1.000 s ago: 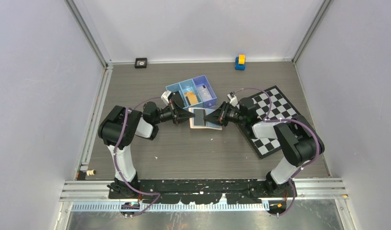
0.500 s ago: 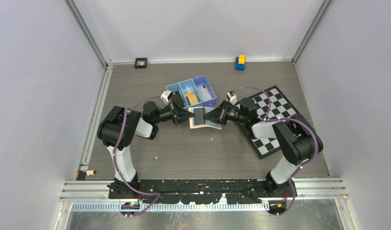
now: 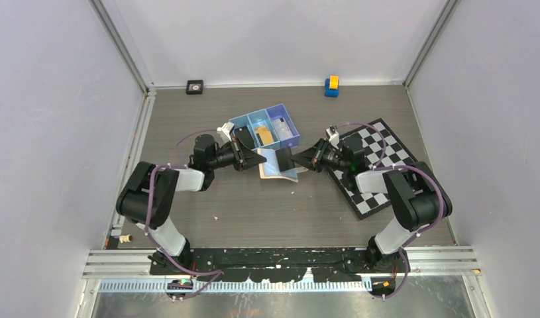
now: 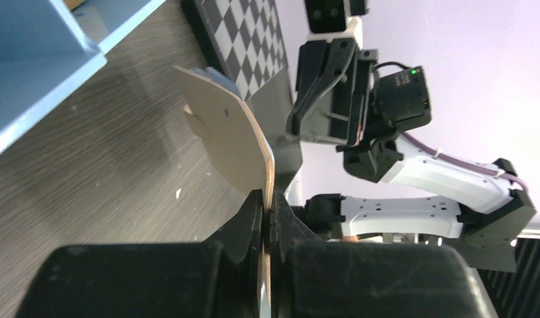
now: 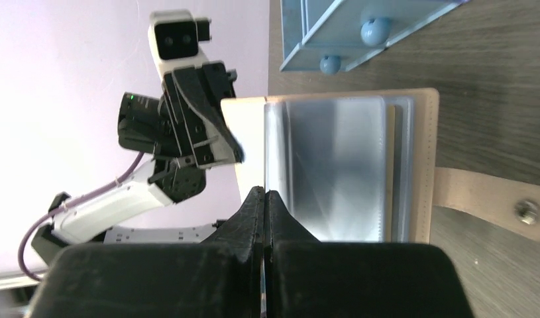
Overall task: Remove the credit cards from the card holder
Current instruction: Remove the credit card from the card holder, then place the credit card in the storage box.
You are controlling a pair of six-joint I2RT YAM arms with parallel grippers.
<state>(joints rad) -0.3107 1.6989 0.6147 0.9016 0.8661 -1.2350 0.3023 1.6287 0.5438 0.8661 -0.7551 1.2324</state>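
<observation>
Just in front of the blue tray [image 5: 346, 23], the card holder [image 3: 275, 171] is held opened out above the table [image 3: 267, 212], midway between the two arms. Its long axis runs roughly left to right, from one claw to the other.

The left flap [image 4: 224, 136] is lifted off the table and stands close to upright. The left claw [image 4: 268, 209] is clamped on that flap's edge, fingers pressed together on the tan material.

The other half is held off the table too, pocket side up, with a silvery grey card [image 5: 333, 165] showing in its sleeve and thinner card edges beside it. The snap tab [image 5: 492, 199] sticks out above the wood at the edge nearer the right arm and points that way.

The right claw [image 5: 265, 199] is pinched tight on the thin edge of a dark card [image 3: 285, 159], which sits over the right part of the holder with its long side across the holder. Whether it is fully out of the pocket cannot be told.

The tray's near wall sits just behind the holder, close to both claws. Its middle compartment holds something orange and the right one something pale. A checkered board [image 3: 376, 149] lies under the right arm, near the holder but apart from it. A yellow and blue block [image 3: 331, 86] stands well away by the back wall.
</observation>
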